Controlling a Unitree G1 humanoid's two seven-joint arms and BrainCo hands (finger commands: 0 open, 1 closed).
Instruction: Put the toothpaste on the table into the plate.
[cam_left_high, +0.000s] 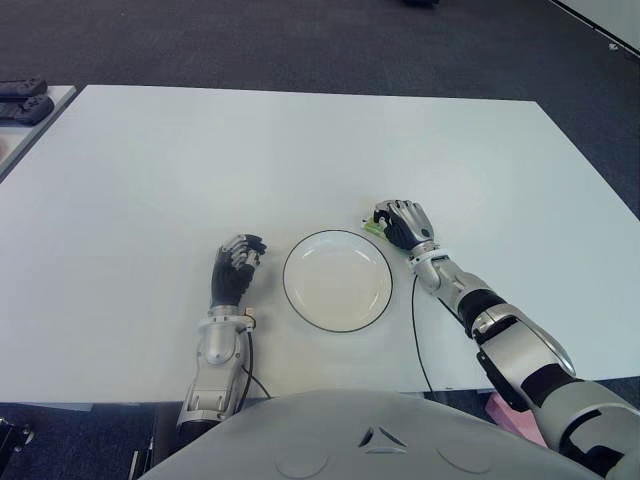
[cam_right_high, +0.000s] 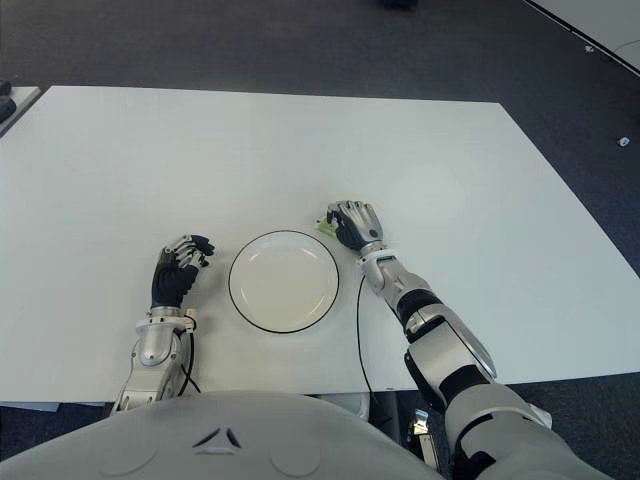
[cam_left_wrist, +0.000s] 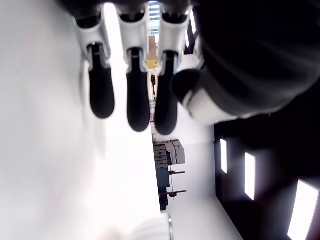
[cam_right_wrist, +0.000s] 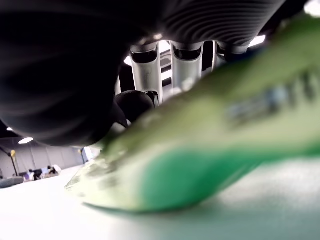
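Observation:
The green and white toothpaste tube (cam_right_wrist: 200, 150) lies on the white table (cam_left_high: 200, 160) just beyond the upper right rim of the plate (cam_left_high: 290, 262). Only one end (cam_left_high: 372, 229) shows past my right hand (cam_left_high: 400, 222). That hand covers the tube, with fingers (cam_right_wrist: 147, 70) curled over it and the thumb at its side, and the tube's underside is still on the table. The white, black-rimmed plate holds nothing. My left hand (cam_left_high: 236, 268) shows left of the plate, fingers (cam_left_wrist: 132, 95) relaxed and holding nothing.
A thin black cable (cam_left_high: 415, 340) runs along the table by my right forearm. Dark devices (cam_left_high: 22, 100) sit on a separate surface at the far left. Dark carpet lies beyond the table's far edge. A pink object (cam_left_high: 510, 412) shows below the table's near right edge.

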